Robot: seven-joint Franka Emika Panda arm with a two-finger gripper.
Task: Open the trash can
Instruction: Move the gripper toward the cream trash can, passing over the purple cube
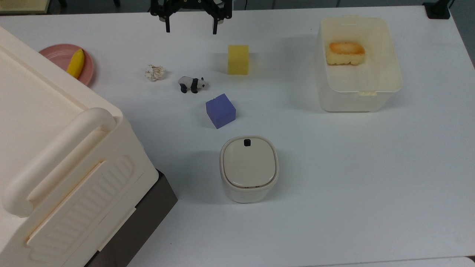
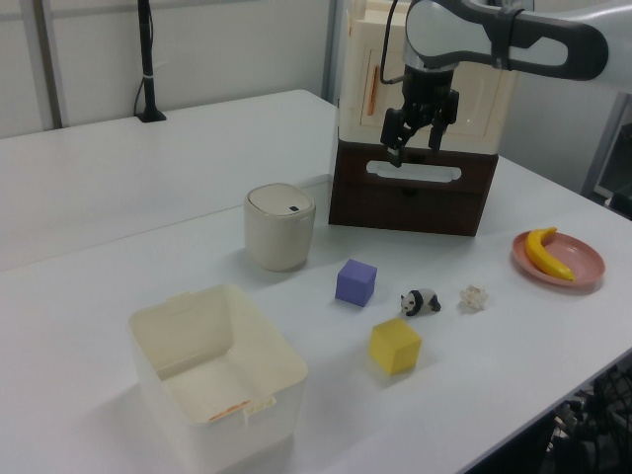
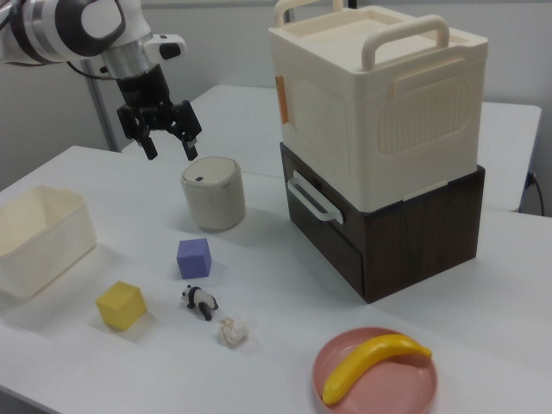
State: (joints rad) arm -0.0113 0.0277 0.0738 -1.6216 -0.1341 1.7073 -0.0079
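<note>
Claw point(image 1: 190, 29) spread wide, empty, high above the surface; trash can point(image 1: 249, 168) sits well apart at 5 o'clock in top view, lid shut.

1 trash can point(image 1: 249, 168) | 2 cubes: purple point(image 1: 220, 110), yellow point(image 1: 238, 59) | 1 panda point(image 1: 192, 84) | 1 paper wad point(image 1: 154, 72) | 1 banana point(image 1: 75, 63) | 1 plate point(image 1: 55, 55) | 1 tub point(image 1: 386, 89) | 1 bread point(image 1: 345, 52)

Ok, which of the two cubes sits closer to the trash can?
The purple cube. It sits just beside the trash can, on its button side, while the yellow cube lies farther off, beyond the purple one.
</note>
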